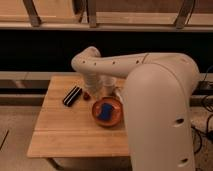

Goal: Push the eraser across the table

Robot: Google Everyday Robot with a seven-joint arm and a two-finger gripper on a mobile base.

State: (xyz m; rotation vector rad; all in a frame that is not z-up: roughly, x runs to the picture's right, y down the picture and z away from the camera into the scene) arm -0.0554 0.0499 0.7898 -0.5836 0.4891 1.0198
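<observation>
The eraser (pixel 72 95), a small black block with a pale stripe, lies at an angle on the far left part of the light wooden table (pixel 65 130). My gripper (pixel 92 92) hangs down from the white arm just to the right of the eraser, well above the table's far side. A small reddish-brown oval object (pixel 86 97) lies between the gripper and the eraser. The gripper does not touch the eraser.
An orange dish (pixel 116 118) with a blue square piece (pixel 104 111) in it sits right of centre. A white cup (pixel 108 84) stands behind it. My bulky white arm (pixel 160 110) covers the table's right side. A dark shelf runs behind the table.
</observation>
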